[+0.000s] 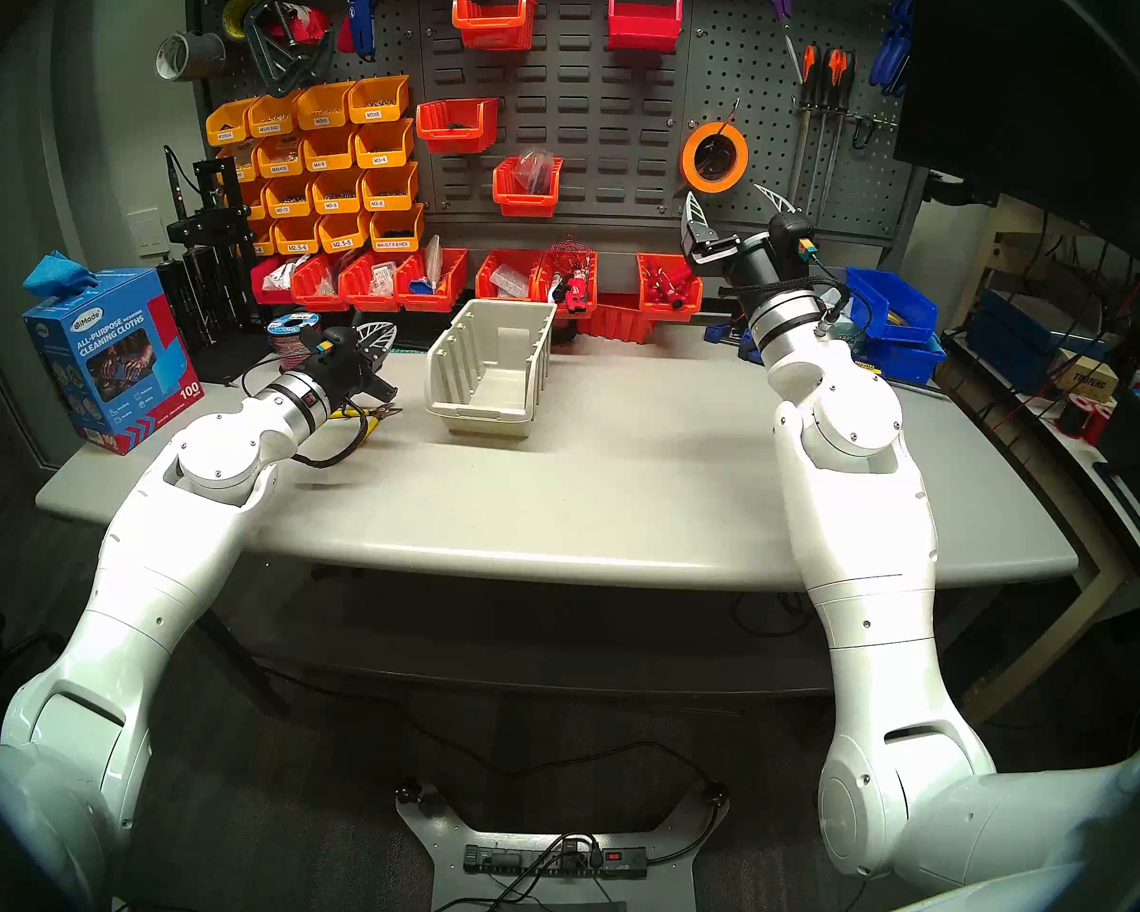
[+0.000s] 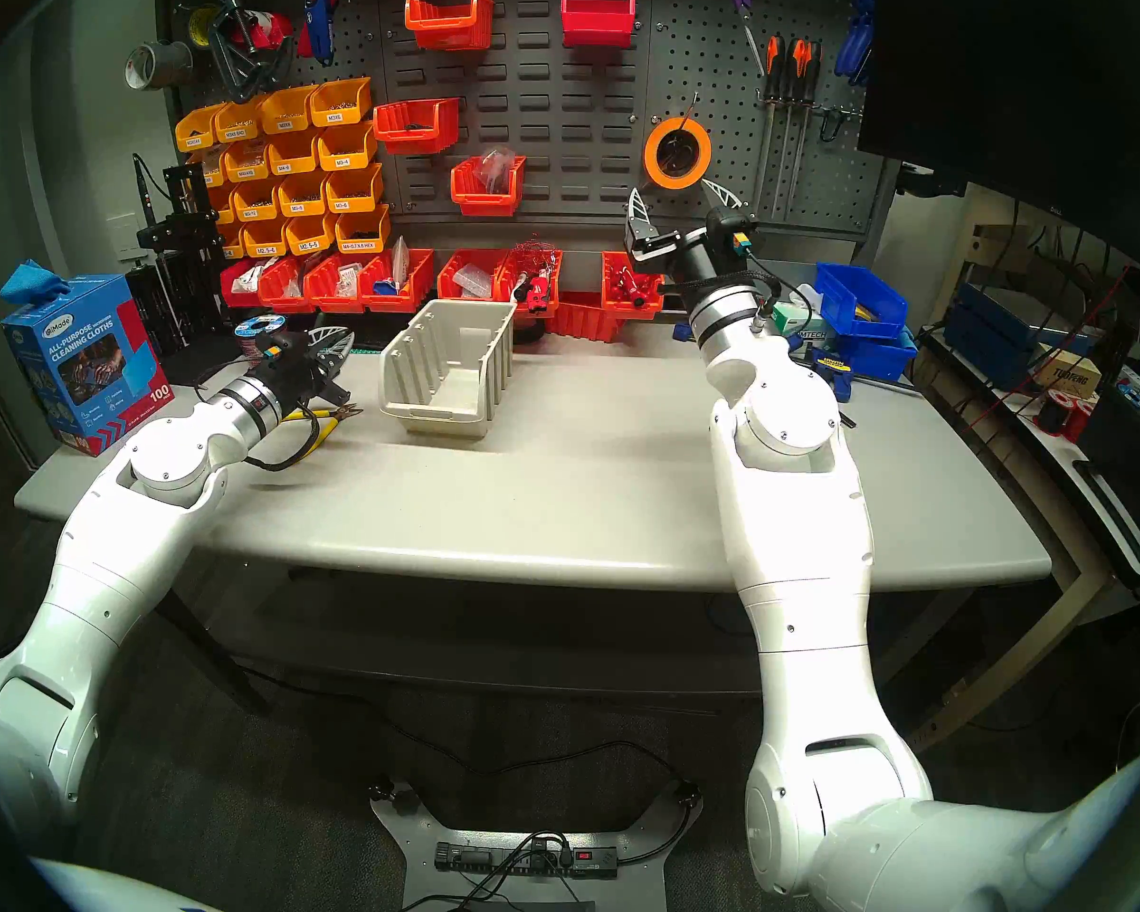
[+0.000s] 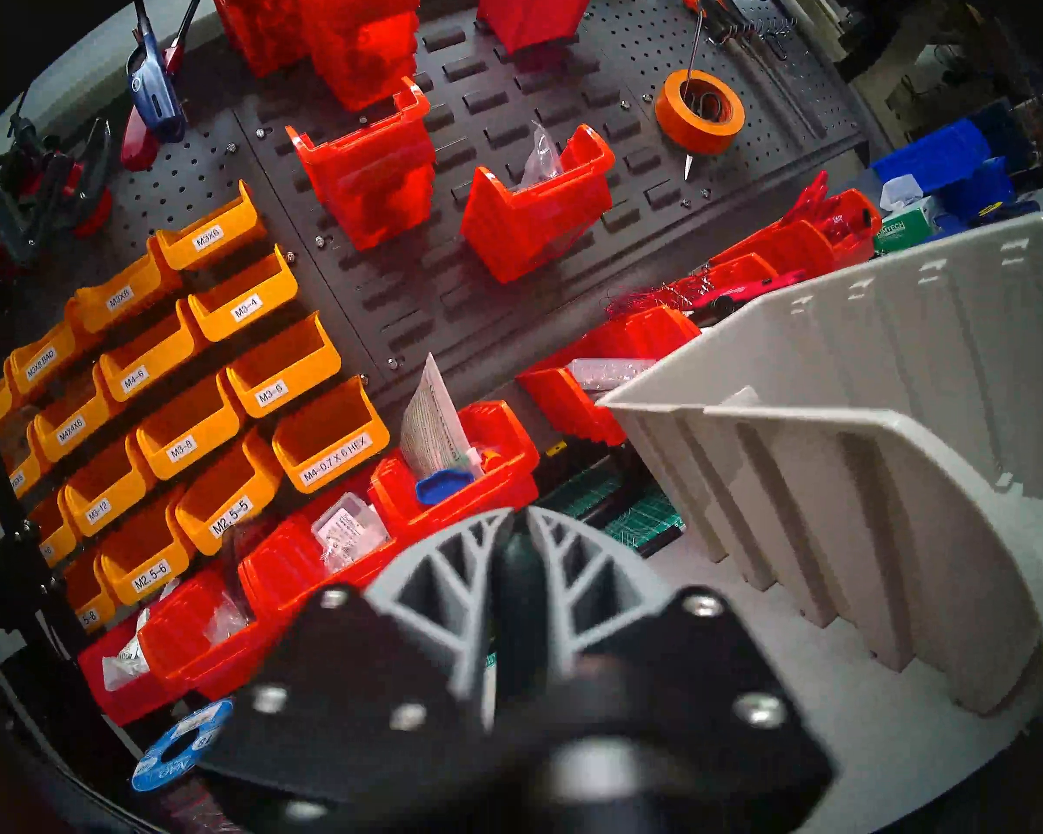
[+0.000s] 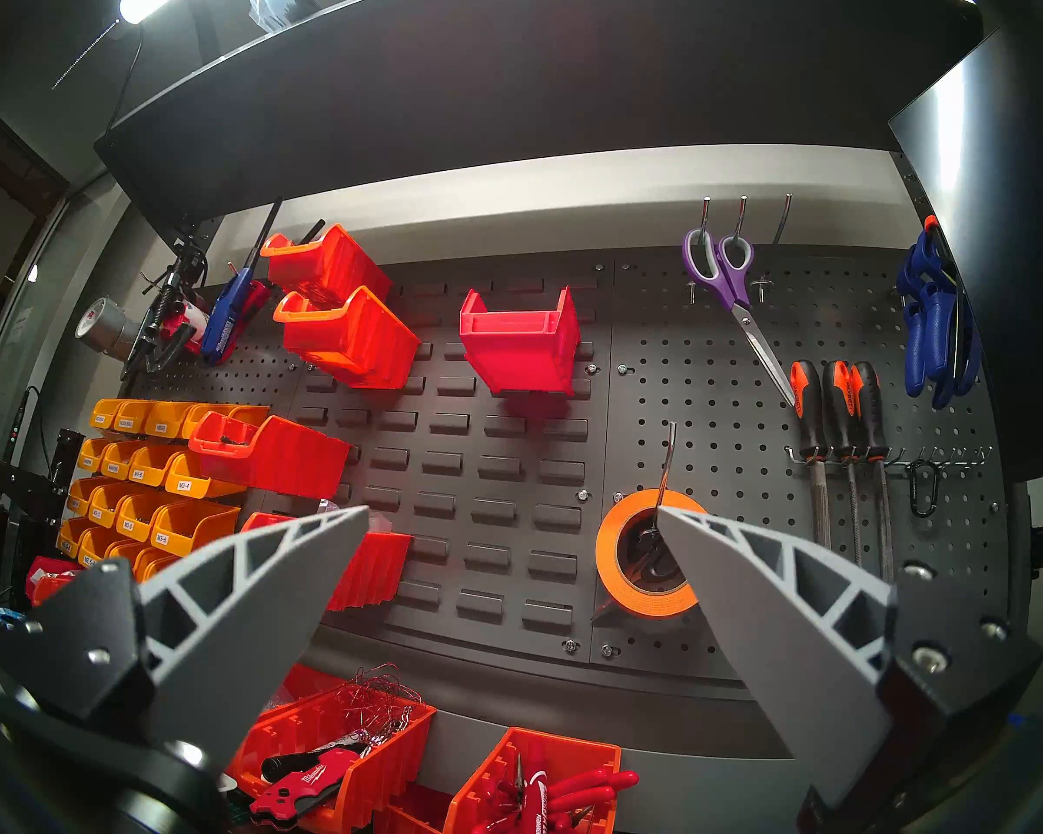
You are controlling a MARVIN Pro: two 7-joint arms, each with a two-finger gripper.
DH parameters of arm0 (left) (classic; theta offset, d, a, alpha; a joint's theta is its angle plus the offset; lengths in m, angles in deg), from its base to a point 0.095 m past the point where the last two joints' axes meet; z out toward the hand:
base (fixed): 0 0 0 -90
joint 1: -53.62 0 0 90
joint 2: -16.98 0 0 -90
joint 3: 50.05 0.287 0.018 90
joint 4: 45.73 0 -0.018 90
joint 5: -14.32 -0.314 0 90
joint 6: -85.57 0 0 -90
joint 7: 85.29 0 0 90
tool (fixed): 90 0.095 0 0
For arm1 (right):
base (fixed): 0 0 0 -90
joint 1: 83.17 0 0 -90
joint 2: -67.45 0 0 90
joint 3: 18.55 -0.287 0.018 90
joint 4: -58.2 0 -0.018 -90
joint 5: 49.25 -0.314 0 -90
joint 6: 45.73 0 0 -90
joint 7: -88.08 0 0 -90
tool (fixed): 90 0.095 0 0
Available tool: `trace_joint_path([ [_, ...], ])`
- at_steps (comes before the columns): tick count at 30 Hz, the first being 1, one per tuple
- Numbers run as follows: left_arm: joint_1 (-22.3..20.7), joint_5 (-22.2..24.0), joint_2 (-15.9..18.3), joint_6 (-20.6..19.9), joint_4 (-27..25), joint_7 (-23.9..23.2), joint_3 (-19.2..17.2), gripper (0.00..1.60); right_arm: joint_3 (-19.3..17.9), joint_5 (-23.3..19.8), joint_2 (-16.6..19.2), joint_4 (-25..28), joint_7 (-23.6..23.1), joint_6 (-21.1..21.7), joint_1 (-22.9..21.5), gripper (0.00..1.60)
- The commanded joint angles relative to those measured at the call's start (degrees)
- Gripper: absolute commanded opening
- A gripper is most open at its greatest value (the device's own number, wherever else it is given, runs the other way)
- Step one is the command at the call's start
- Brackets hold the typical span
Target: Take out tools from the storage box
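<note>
Beige plastic, the box (image 1: 482, 400) stands empty on the worktop (image 1: 620, 483); the yellow pliers (image 1: 365, 419) lie left of it. The left gripper (image 3: 519, 514) clenches, we judge, the green pliers (image 3: 516, 565). Next: set down, release. The right gripper (image 1: 728, 196) gapes, idle.

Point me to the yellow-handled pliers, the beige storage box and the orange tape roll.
yellow-handled pliers (image 1: 371, 424): head left view, on a yellow handle, on the table.
beige storage box (image 1: 482, 417): head left view, on its low front lip.
orange tape roll (image 4: 639, 595): right wrist view, on its orange outer band.
</note>
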Motion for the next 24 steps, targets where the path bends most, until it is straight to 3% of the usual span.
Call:
trace_joint_path([
  [1,1.72,1.63,0.78,-1.19,-0.91,-0.94,-0.85,1.6,0.05,-0.03,0.02,0.79,-0.09,-0.01,-0.38,1.6],
  [9,1.48,3.0,0.16,-1.14,-2.12,-1.5,-1.72,1.6,0.05,-0.03,0.02,0.75,-0.09,-0.04,-0.39,1.6],
  [24,-4.89,10.59,-3.53,0.52,-8.08,3.25,-10.22,1.6,0.05,-0.02,0.0,0.6,-0.07,-0.15,-0.44,1.6],
])
